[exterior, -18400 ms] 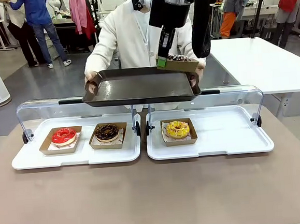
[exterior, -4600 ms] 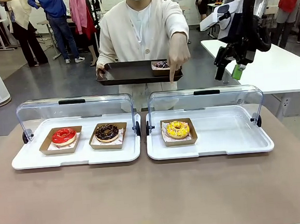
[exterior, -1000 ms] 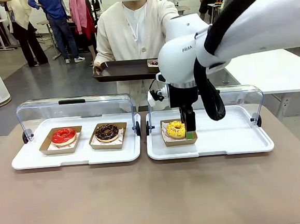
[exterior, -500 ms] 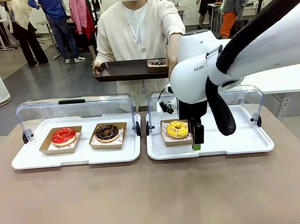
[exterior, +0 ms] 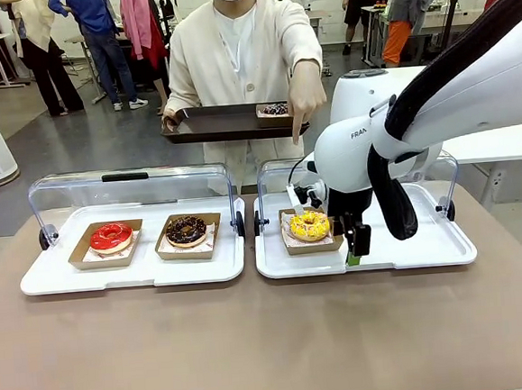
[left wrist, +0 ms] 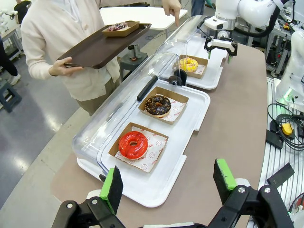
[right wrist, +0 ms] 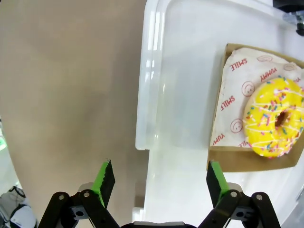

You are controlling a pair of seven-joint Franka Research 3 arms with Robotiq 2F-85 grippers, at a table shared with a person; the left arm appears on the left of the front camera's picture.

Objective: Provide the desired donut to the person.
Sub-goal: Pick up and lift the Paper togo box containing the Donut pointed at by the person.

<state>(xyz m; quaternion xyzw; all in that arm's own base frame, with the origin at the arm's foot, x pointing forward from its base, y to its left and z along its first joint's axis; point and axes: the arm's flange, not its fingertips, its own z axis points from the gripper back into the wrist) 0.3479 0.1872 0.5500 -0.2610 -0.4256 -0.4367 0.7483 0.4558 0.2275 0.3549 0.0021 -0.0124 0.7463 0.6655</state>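
jaws wide apart, empty on both — right gripper (exterior: pixel 356 251) just beside the yellow donut (exterior: pixel 309 225), left gripper (left wrist: pixel 167 183) far off

Right gripper (exterior: pixel 356 252) beside donut (exterior: pixel 309 225) on tray (exterior: pixel 429 259)

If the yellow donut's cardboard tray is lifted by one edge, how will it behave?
The cardboard tray looks thin, so it may bend under the weight. The yellow donut sits loose on printed paper and could slide. Its icing probably smears if squeezed.
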